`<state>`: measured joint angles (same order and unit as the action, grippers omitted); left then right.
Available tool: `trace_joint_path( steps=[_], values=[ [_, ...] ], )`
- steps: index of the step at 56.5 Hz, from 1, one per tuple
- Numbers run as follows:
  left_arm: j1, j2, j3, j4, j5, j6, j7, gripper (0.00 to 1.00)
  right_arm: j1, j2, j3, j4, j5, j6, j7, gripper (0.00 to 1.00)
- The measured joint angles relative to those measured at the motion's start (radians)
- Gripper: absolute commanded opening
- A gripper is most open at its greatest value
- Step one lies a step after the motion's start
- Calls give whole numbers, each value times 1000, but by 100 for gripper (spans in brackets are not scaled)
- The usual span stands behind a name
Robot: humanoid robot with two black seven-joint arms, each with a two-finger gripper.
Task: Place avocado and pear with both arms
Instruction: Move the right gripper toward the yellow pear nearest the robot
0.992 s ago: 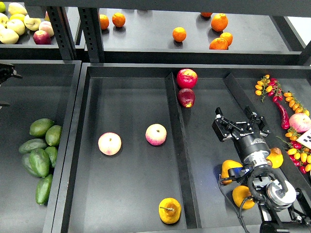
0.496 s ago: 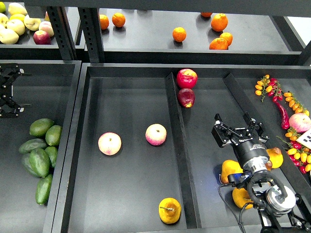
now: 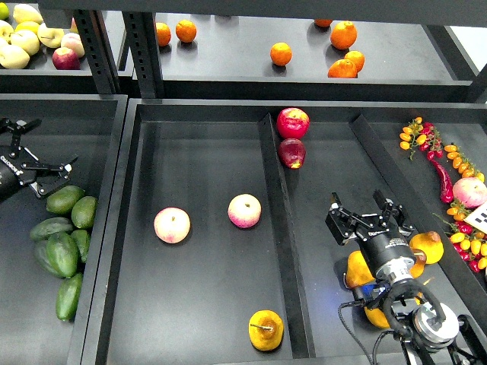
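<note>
Avocado (image 3: 63, 199) lay at the top of a pile of green fruit in the left tray (image 3: 46, 319), i.e. left of the centre tray (image 3: 205, 304). I judged it firm, smooth-skinned, a bit slippery and moderately heavy; best taken across the short axis at the widest part, fingers either side, light squeeze so it wouldn't bruise or squirt out.

Pear candidates: several yellow-orange pears (image 3: 359, 268) sat right of the centre tray's divider, under and beside my right arm, w/ one more pear (image 3: 266, 329) at the near edge of the centre tray, just left of the divider. I judged a pear stiff but easily marked, waxy; grip round the wide bottom part, not the stem or narrow top.

Left hand (image 3: 47, 173) hovered just above the avocado pile, fingers spread, nothing between them; couldn't tell if a fingertip touched the top avocado, looked just apart. Right hand (image 3: 364, 220) was spread wide too, empty, hanging over bare tray floor right of the divider, just beyond the pears; not touching any fruit as far as I could see.

Neither fruit was picked yet, so I read this as the approach stage for both arms.
</note>
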<state>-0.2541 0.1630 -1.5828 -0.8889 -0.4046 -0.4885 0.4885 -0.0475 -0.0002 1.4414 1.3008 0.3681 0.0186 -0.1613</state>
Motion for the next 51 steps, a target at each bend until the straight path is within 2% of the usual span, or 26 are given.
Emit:
trace_joint_path(
  steps=[13,14,18,27,31,51],
  values=[
    [108,-146,-34,-136,-8,0,0,99,15,-93,-67,2,2,1,-35,100],
    [126,-157,-35,-147,-8,0,0,99,28,-131,-91,4,3,1,-59,100],
    [142,-160,-36,-154,-8,0,0,99,47,-172,-122,5,3,1,-97,100],
    [182,-163,-36,-156,-3,0,0,99,154,-314,-256,11,3,2,-271,100],
    [191,-163,-34,-155,4,0,0,99,216,-351,-320,12,3,2,-313,100],
    [208,-163,-16,-152,16,0,0,99,491,-430,-674,9,2,0,-327,100]
  ],
)
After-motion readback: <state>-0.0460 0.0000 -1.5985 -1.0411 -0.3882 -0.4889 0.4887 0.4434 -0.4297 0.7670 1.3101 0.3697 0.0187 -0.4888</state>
